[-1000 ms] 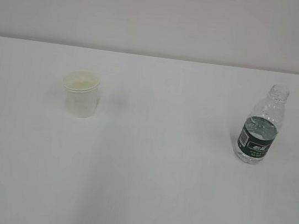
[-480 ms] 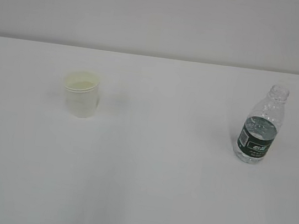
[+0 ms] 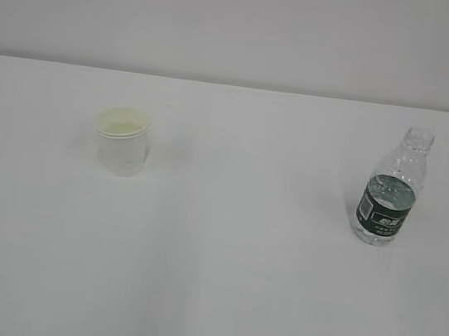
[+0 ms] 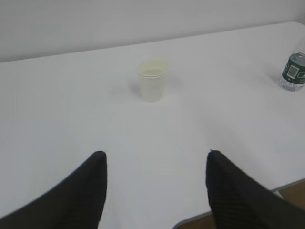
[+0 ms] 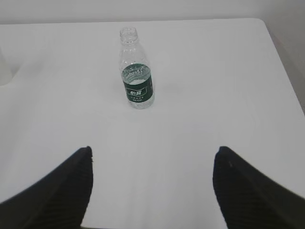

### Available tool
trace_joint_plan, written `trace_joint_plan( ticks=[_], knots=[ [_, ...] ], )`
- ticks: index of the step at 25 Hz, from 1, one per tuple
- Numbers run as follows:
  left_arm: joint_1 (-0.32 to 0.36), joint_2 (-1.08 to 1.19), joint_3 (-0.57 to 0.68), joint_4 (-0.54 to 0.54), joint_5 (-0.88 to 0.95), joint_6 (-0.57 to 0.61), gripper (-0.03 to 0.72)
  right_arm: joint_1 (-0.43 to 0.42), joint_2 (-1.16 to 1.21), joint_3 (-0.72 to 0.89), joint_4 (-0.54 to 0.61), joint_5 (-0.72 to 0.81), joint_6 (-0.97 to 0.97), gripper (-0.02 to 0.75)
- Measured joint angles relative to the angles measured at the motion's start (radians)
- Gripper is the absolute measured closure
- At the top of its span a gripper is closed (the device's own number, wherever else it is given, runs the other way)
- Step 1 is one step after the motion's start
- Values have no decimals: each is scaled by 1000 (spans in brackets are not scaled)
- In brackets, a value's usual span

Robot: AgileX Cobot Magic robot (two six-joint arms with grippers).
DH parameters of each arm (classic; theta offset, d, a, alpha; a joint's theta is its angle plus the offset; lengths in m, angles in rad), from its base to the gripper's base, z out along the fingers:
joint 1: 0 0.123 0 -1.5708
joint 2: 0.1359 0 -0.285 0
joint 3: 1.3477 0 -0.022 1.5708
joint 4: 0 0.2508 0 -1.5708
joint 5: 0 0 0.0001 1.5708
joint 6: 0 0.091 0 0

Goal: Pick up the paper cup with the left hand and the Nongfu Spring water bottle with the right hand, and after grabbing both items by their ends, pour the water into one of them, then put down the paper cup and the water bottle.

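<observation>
White table [image 3: 216, 284] bears paper cup [image 3: 121, 140] and bottle [image 3: 390, 190].

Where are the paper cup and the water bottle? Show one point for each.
paper cup [image 3: 121, 152]: exterior view, on its white side wall.
water bottle [image 5: 137, 87]: right wrist view, on its dark green label.

I see the paper cup [image 3: 121, 140] upright at left on the white table [image 3: 216, 284], the Nongfu Spring water bottle [image 3: 392, 188] (capless) standing well apart at right.
</observation>
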Motion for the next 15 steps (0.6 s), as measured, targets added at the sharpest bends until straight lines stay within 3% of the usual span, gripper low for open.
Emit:
trace_joint_plan(
  ticks=[15],
  knots=[
    [0, 0, 5, 92, 102, 0, 225, 0, -2, 92, 13, -9, -53, 150]
  ],
)
